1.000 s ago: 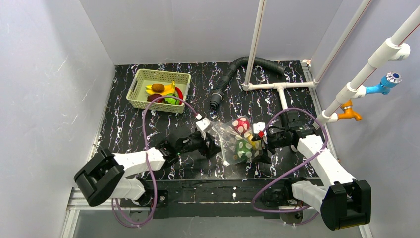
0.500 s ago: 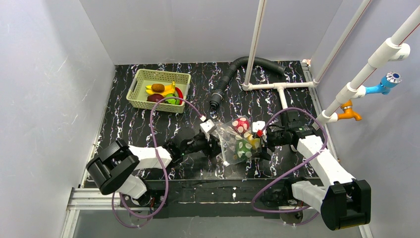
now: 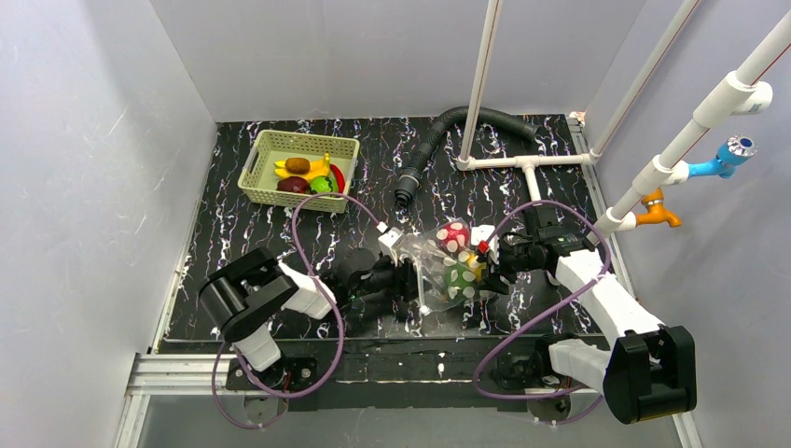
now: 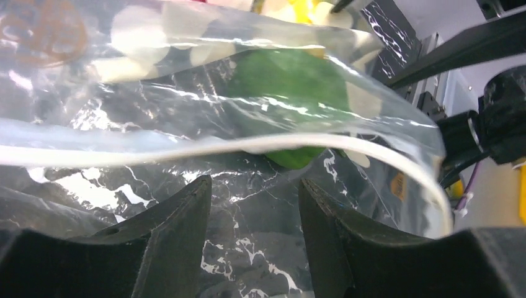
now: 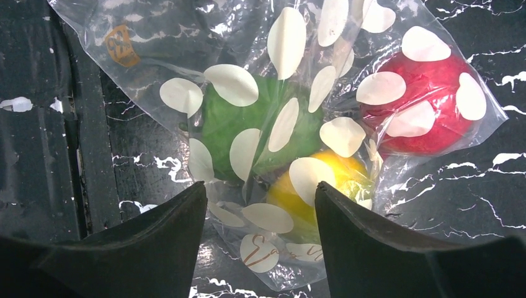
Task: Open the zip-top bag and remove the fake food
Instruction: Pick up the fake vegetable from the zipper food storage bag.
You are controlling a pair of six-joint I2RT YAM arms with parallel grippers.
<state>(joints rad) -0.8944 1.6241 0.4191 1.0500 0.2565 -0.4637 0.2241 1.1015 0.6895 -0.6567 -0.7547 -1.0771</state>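
The zip-top bag (image 3: 446,266), clear with white oval spots, lies on the black marbled table between my two grippers. Inside it are fake food pieces: a red one (image 5: 428,118), a green one (image 5: 223,118) and a yellow one (image 5: 347,174). My left gripper (image 3: 406,280) sits at the bag's left edge. It is open, and its fingers (image 4: 180,236) stand apart just below the white zip strip (image 4: 186,149), with clear film and the green piece (image 4: 291,87) ahead. My right gripper (image 5: 260,186) is open and straddles the bag's end by the yellow piece.
A pale green lattice basket (image 3: 270,149) at the back left holds more fake food (image 3: 308,175). A black corrugated hose (image 3: 438,140) and white pipes (image 3: 527,163) cross the back. Blue and orange taps (image 3: 732,154) stick out at the right. Grey walls close in three sides.
My left arm has slid right up to the bag's edge and its jaws have narrowed. My right gripper has stayed over the bag's end while its jaws narrowed.
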